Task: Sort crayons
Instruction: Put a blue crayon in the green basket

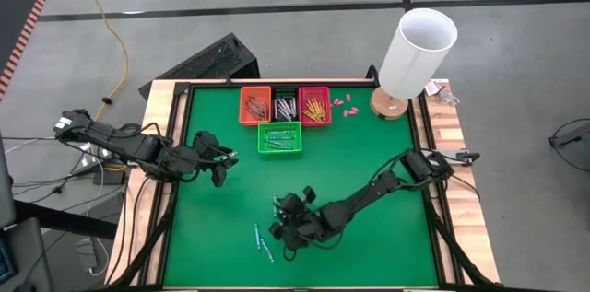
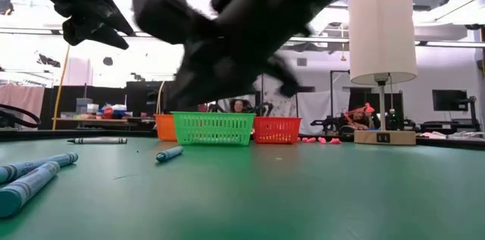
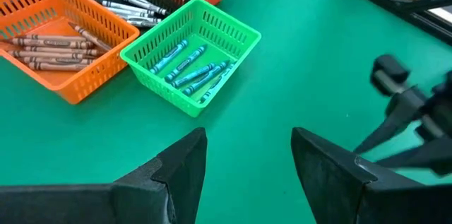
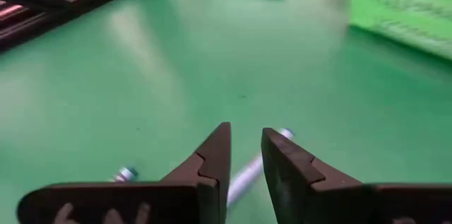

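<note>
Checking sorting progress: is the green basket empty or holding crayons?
Holding crayons: the green basket has several blue-teal crayons lying inside.

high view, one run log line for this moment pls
left end effector open, idle above mat | right end effector open over blue crayon | green basket holds blue crayons

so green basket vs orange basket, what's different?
Colour: the green basket is green, the orange basket orange. Contents: the green one holds blue-teal crayons, the orange one brownish crayons. Place: orange sits in the row of three, green alone in front. Both are slotted plastic, open-topped.
</note>
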